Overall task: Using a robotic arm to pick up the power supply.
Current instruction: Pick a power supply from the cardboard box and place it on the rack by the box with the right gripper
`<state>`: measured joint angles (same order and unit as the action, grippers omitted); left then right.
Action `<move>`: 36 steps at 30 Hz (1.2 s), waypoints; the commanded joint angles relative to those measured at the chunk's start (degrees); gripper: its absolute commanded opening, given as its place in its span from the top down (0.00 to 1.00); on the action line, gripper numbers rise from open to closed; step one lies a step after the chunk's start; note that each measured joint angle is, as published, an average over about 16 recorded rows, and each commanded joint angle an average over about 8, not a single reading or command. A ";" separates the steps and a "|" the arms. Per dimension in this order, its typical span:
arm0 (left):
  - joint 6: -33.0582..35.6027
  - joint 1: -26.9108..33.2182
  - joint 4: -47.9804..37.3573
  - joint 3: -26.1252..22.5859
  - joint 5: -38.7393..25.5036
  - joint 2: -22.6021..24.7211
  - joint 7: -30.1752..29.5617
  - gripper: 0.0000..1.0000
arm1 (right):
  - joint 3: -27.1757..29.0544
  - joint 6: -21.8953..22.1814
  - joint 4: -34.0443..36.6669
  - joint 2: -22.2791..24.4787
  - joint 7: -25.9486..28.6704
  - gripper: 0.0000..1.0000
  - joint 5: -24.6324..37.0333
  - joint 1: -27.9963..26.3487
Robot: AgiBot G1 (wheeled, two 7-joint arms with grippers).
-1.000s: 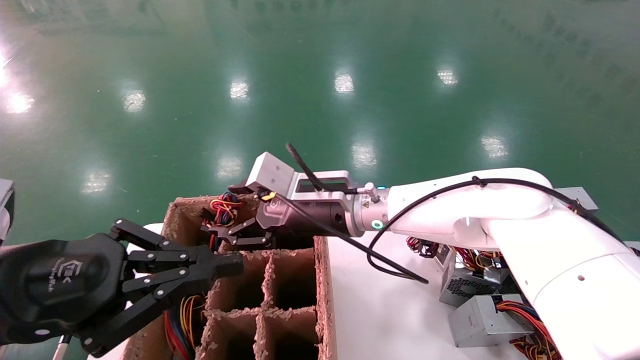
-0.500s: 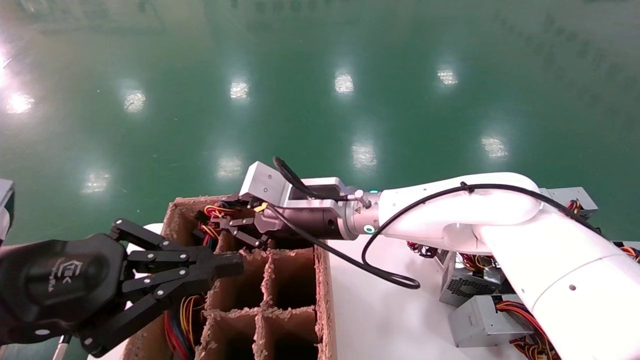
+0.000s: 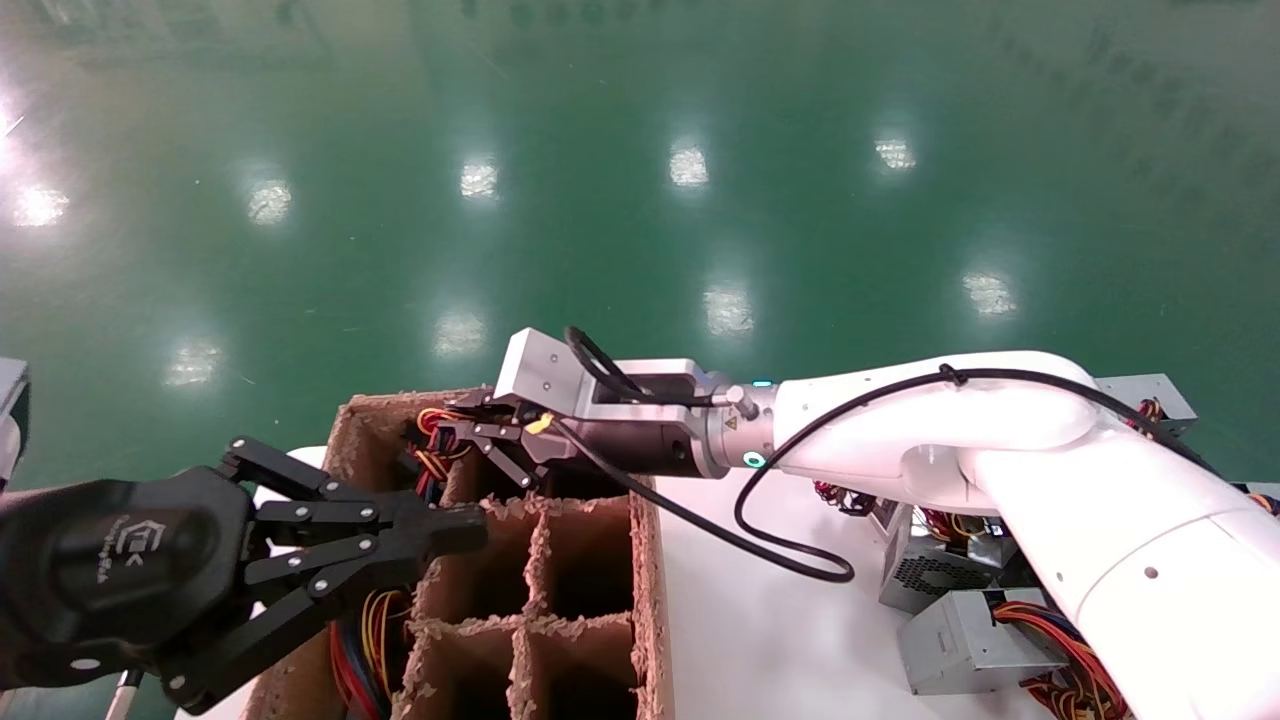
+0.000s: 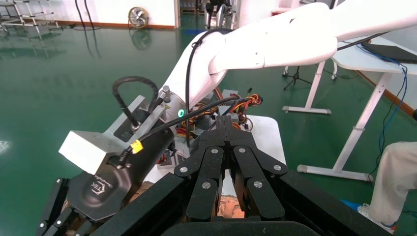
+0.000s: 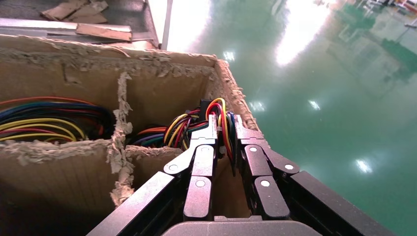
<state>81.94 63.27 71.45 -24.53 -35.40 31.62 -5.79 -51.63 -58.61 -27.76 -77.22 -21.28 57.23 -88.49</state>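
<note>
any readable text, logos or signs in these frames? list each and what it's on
White logo mark with a line of small lettering, on the left gripper body: too small to read.
The same white logo and lettering, on the right gripper body in the left wrist view: blurred, unreadable.
Small yellow triangular warning sign, on the silver wrist collar of the right arm: symbol unreadable.
No other text shows.

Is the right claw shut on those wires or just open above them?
Shut on the wires. In the right wrist view the right claw has its fingers nearly together with the wire bundle pinched between them, over the carton's far cell.
</note>
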 commanded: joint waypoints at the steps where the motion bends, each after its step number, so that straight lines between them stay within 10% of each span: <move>1: 0.00 0.00 0.00 0.00 0.00 0.00 0.00 1.00 | 0.06 -0.44 0.28 0.10 -1.21 1.00 -0.89 0.11; 23: 0.00 0.00 0.00 0.00 0.00 0.00 0.00 1.00 | 6.17 -16.88 10.16 1.92 2.74 1.00 -14.67 -4.50; 36: 0.00 0.00 0.00 0.00 0.00 0.00 0.00 1.00 | 11.57 -18.45 6.74 5.64 10.86 1.00 -23.24 -6.33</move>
<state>81.94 63.27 71.45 -24.53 -35.39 31.62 -5.79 -39.93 -76.37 -21.98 -71.13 -10.54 33.93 -94.51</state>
